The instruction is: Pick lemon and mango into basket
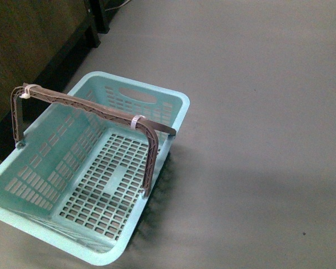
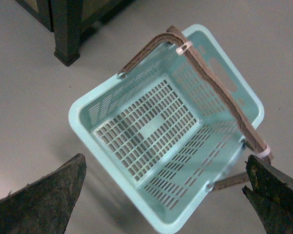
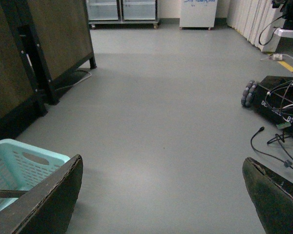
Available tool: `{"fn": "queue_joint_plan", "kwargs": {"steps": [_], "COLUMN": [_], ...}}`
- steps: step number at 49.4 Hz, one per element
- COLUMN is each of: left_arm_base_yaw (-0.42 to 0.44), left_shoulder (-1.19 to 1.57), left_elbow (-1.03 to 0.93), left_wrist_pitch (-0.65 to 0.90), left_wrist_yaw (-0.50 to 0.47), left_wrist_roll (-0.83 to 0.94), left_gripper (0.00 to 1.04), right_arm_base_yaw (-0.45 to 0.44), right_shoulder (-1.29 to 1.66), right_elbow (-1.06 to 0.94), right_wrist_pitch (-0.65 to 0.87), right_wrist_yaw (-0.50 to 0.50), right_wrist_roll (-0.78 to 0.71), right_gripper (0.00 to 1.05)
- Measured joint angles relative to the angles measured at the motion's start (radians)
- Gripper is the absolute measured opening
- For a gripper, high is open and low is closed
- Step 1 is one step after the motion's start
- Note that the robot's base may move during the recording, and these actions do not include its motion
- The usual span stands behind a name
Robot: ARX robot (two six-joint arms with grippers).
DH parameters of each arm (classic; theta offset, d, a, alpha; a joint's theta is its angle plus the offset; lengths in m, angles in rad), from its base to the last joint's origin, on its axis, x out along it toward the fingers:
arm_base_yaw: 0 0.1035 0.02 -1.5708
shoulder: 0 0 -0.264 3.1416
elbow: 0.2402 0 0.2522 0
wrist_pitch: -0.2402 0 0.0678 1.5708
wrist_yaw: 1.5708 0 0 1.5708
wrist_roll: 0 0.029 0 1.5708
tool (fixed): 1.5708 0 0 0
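Your left pincer (image 2: 164, 161) is spread wide, both fingers well apart, and it hangs above the basket (image 2: 80, 122) with nothing in it. Your right pincer (image 3: 162, 161) is spread just as wide, holding nothing, out over the bare gray floor (image 3: 166, 112). In the front view the aqua basket (image 1: 131, 80) sits on the floor on your left side, near the dark cabinet (image 1: 28, 45). Its brown handles (image 1: 95, 109) stand up, tied together with white zip ties (image 1: 137, 121).
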Motion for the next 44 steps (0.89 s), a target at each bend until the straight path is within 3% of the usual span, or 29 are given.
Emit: {"fn": "queue_joint_plan", "kwargs": {"steps": [9, 15, 32, 44], "left_arm_base_yaw": [-0.026, -0.066, -0.221, -0.292], "left_shoulder": [0.347, 0.576, 1.037, 1.254], "left_elbow": [0.089, 0.158, 0.414, 0.622], "left_wrist_pitch": [0.286, 0.440, 0.517, 0.496], "left_wrist_yaw": [0.031, -0.010, -0.080, -0.107], "left_wrist_roll": [-0.203, -0.368, -0.657, -0.712], "left_gripper": [0.98, 0.98, 0.98, 0.98], "right_arm_base_yaw": [0.000, 0.000, 0.000, 0.000], "right_shoulder": [0.000, 0.000, 0.000, 0.000], "right_elbow": [0.000, 0.000, 0.000, 0.000], "right_wrist_pitch": [0.000, 0.000, 0.000, 0.000], "right_wrist_yaw": [0.000, 0.000, 0.000, 0.000], "right_wrist_roll": [0.000, 0.000, 0.000, 0.000], "right_gripper": [0.96, 0.96, 0.96, 0.96]}}
